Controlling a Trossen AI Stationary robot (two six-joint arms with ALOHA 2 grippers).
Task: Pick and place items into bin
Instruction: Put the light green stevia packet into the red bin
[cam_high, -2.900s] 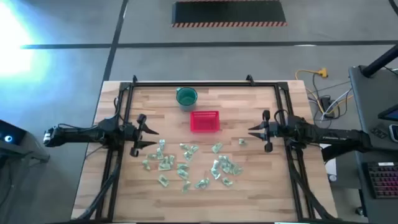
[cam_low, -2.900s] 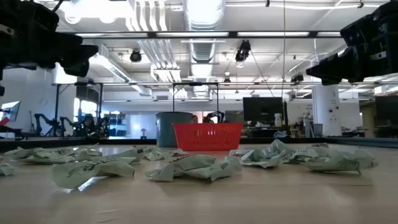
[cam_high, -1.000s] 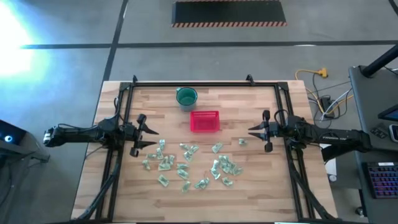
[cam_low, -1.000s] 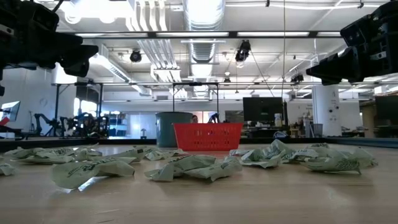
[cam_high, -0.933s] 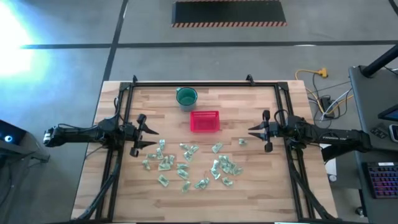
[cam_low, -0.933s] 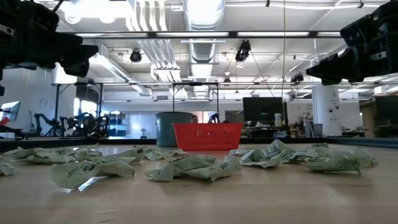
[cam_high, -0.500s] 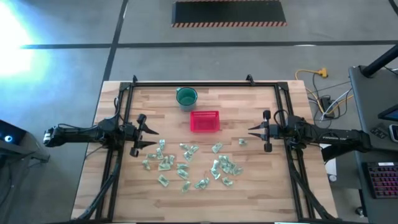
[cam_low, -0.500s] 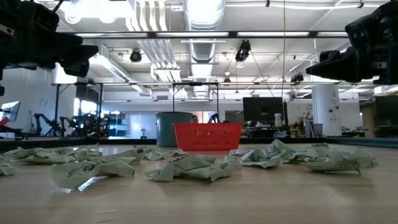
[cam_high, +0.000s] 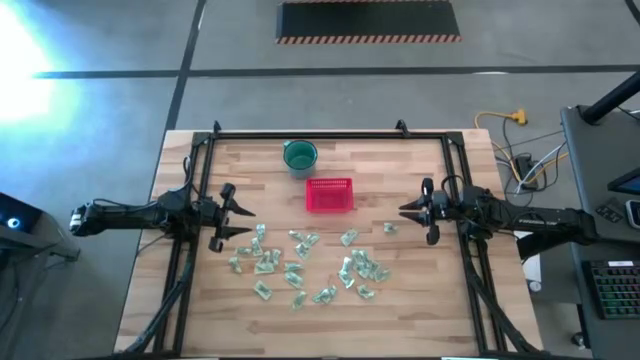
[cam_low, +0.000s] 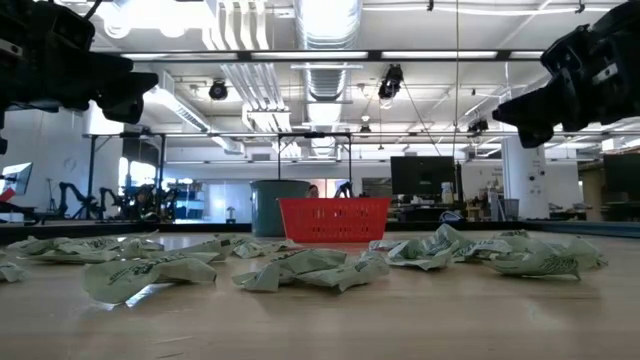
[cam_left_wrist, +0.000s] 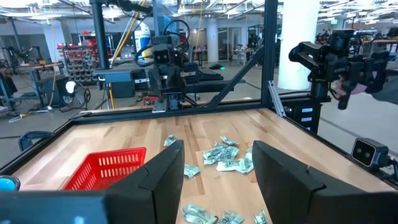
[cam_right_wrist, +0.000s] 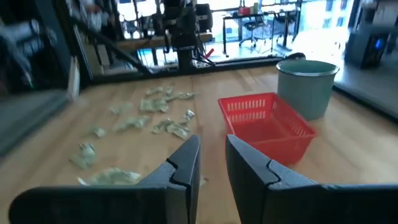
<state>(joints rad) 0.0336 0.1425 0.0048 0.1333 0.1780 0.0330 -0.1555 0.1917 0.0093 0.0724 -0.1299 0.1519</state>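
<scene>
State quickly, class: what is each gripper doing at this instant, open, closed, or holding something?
Left gripper: open, empty, raised at the table's left side.
Right gripper: open with a narrower gap, empty, raised at the table's right side.

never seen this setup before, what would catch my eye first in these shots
The red basket stands out most, sitting near the middle of the wooden table with a dark green cup just behind it. In front of it lies a loose scatter of crinkled green-and-white wrapped pieces. The left gripper and right gripper hang open above the table at either side, both empty.
</scene>
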